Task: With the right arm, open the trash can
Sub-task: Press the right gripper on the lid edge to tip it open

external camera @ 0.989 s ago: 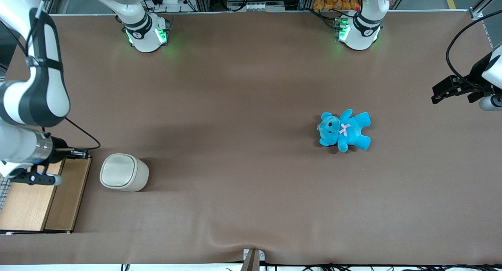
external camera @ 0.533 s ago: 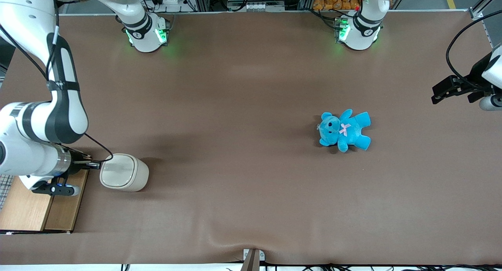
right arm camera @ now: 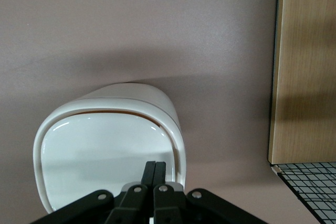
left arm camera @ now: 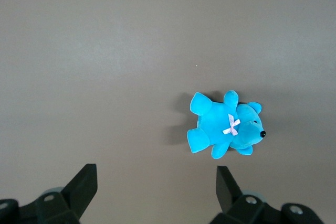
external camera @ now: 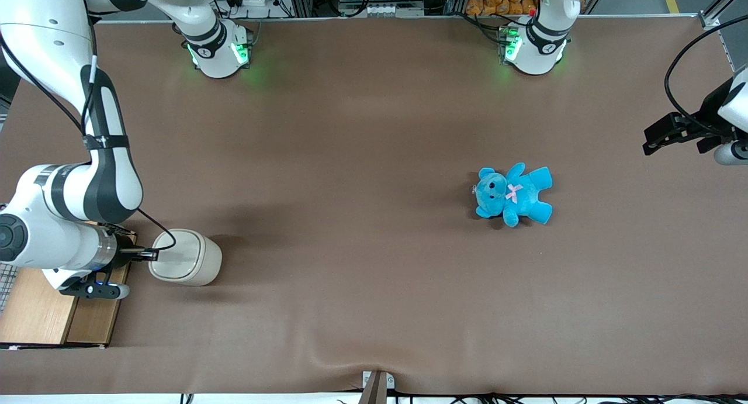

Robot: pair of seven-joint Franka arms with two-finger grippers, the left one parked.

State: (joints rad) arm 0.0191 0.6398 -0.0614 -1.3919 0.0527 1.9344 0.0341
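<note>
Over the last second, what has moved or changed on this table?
The right arm's gripper travelled from above the light-wood box toward the trash can beside it, and now sits, fingers shut, over the trash can lid's edge. The lid is still closed. Trash can and blue teddy bear stayed put.

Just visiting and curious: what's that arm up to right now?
Gripper shut, fingertips over the edge of the trash can lid. Lid still closed. Wooden box beside it, nothing blocking.
</note>
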